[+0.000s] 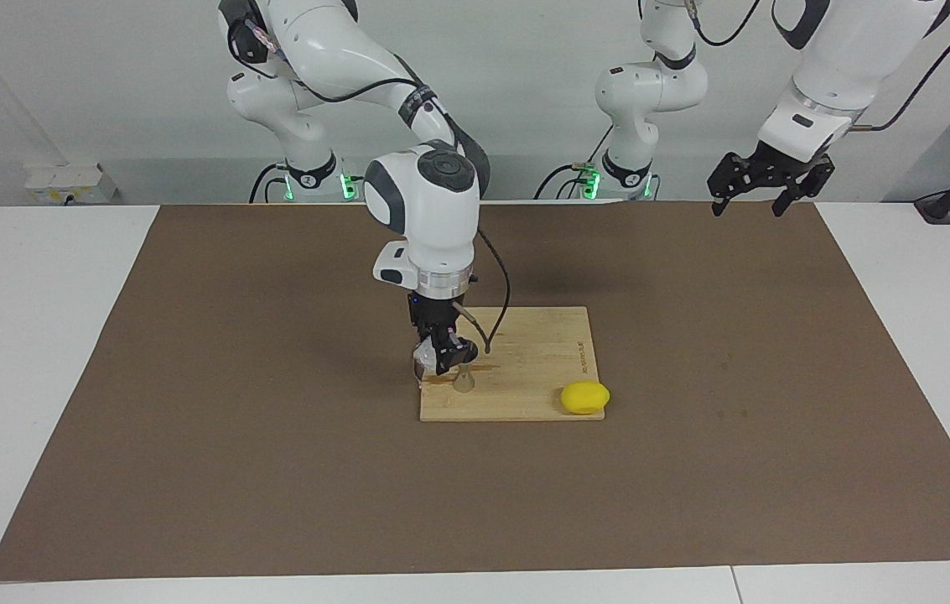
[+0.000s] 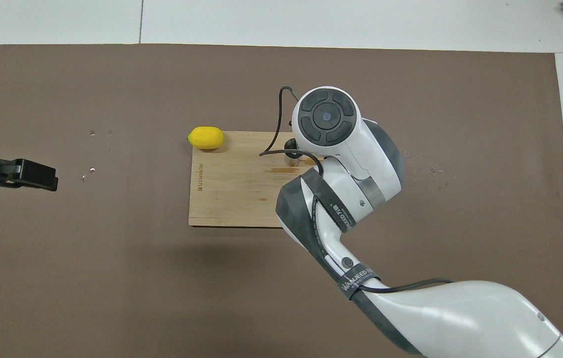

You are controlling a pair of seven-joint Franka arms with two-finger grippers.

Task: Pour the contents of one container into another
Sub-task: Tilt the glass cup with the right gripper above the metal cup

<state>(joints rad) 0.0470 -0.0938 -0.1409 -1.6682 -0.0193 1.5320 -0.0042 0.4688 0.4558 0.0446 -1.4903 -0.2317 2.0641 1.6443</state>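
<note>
My right gripper [image 1: 443, 356] reaches down over the wooden board's [image 1: 537, 356] edge toward the right arm's end and is shut on the small clear glass cup [image 1: 423, 359], which it holds tilted. The steel jigger [image 1: 464, 382] stands on the board right beside and just below the cup. In the overhead view the right arm's wrist hides the cup, and only part of the jigger [image 2: 292, 155] shows. My left gripper [image 1: 768, 180] is open and empty, and waits raised over the mat at the left arm's end [image 2: 25, 174].
A yellow lemon [image 1: 584, 397] lies at the board's corner farthest from the robots, toward the left arm's end [image 2: 205, 137]. A wet patch [image 2: 281, 170] marks the board [image 2: 231, 189]. A few droplets [image 2: 91, 170] lie on the brown mat.
</note>
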